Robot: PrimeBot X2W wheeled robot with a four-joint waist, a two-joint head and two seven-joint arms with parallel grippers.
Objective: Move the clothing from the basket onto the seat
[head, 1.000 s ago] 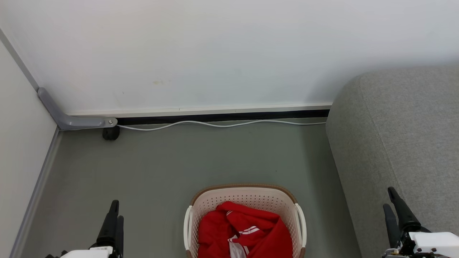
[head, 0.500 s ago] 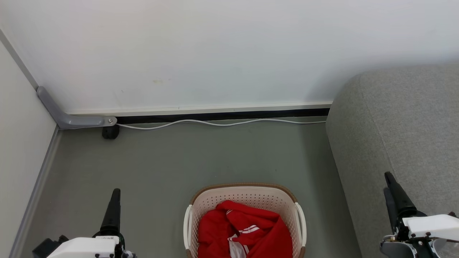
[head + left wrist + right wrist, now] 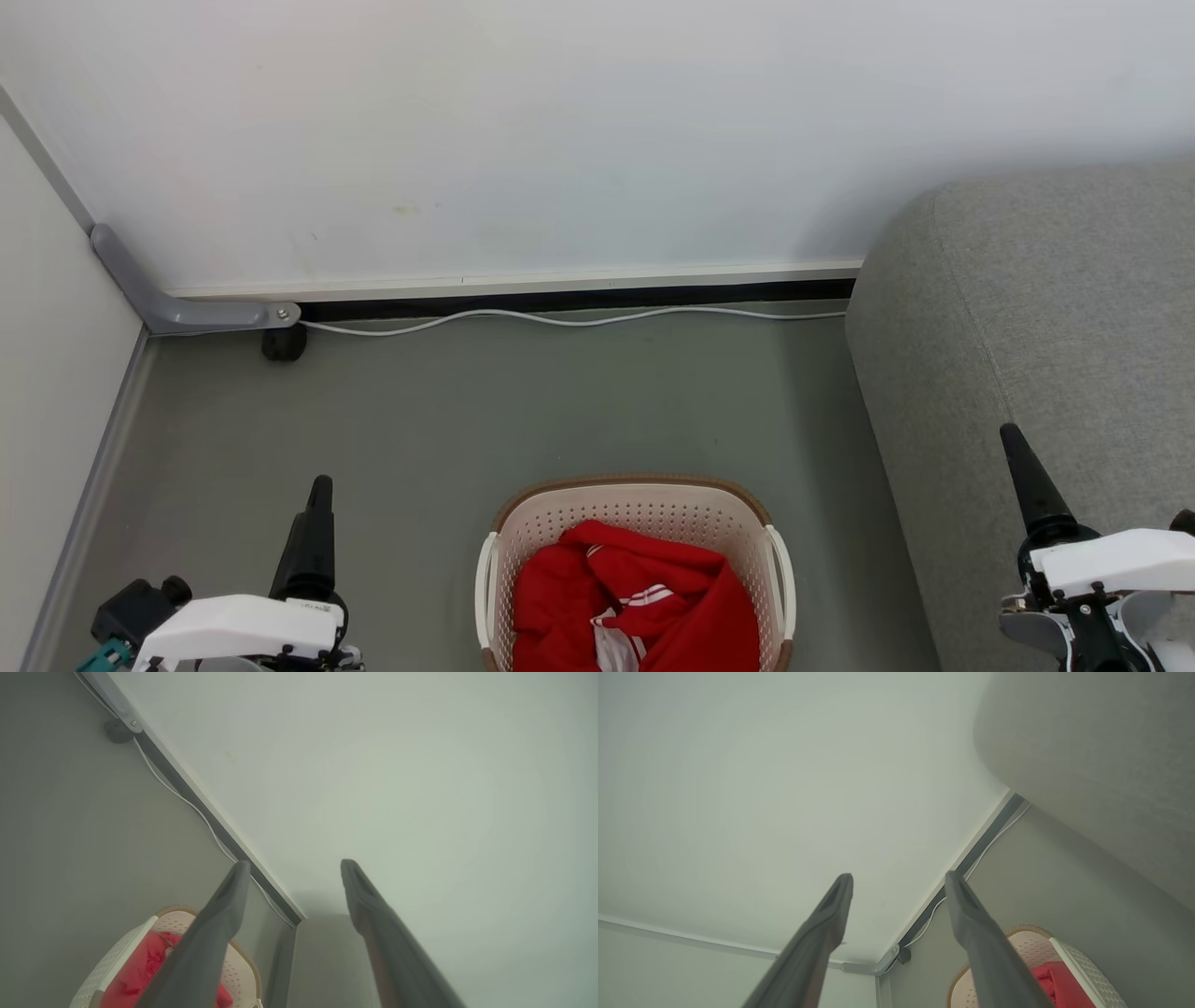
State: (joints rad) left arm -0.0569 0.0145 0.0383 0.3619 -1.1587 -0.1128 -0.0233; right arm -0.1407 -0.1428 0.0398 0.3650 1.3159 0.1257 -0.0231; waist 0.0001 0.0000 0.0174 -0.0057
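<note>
A cream laundry basket (image 3: 635, 493) with a brown rim and white side handles sits on a grey-green floor (image 3: 467, 420). The clothing (image 3: 653, 597), bright red with thin white stripes and white trim, lies bunched inside the basket and covers most of its bottom.

Just to the right of the basket rises the seat (image 3: 1046, 327), a large grey fabric sofa with a rounded corner.

The left claw (image 3: 320, 490) hovers to the left of the basket, well apart from it. Its two dark fingers point toward the wall (image 3: 560, 140), spread wide apart and empty. The right claw (image 3: 1013, 439) hovers to the right of the basket, in front of the seat's side. Its fingers are also spread wide and empty.

Beyond the basket the white wall meets the floor, and a thin white cable (image 3: 560, 320) trails along its base. Beyond and to the left of the basket, a grey bracket (image 3: 187, 313) sits in the corner with a small black knob (image 3: 283, 345) under its end.
</note>
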